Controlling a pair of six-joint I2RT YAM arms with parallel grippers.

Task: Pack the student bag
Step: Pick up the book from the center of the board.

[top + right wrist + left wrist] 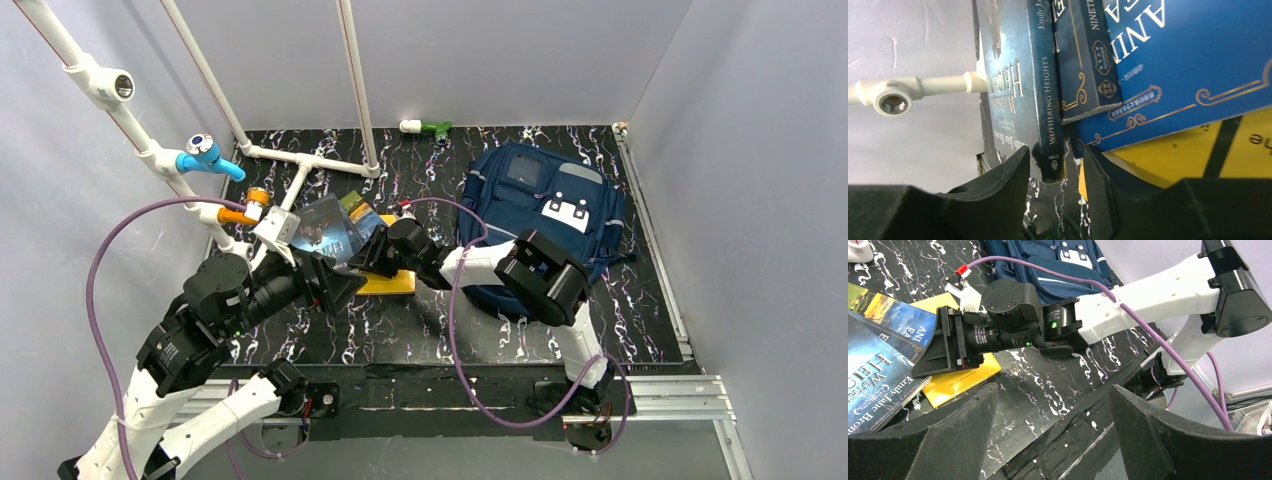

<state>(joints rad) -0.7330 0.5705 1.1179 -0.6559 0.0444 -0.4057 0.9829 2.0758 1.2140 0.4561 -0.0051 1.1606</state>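
The student bag [545, 215] is a navy backpack with a white patch, lying flat at the back right; its lower part shows in the left wrist view [1048, 260]. A stack of books [335, 230] lies left of it on a yellow book [392, 284]. My right gripper [1055, 187] is closing at the stack's edge, with the spine corner of the Wuthering Heights book [1045, 100] between its jaws and a gap beside it. A blue book [1188, 65] and the yellow book [1238, 150] lie to the right. My left gripper [1053, 425] is wide open and empty, just left of the right gripper [930, 355].
A white pipe frame [300, 160] with blue [205, 155] and orange [250, 205] fittings stands at the back left, close behind the books. A green and white object [425, 127] lies at the back wall. Purple cables loop from both arms. The table's near edge [1088, 420] shows in the left wrist view.
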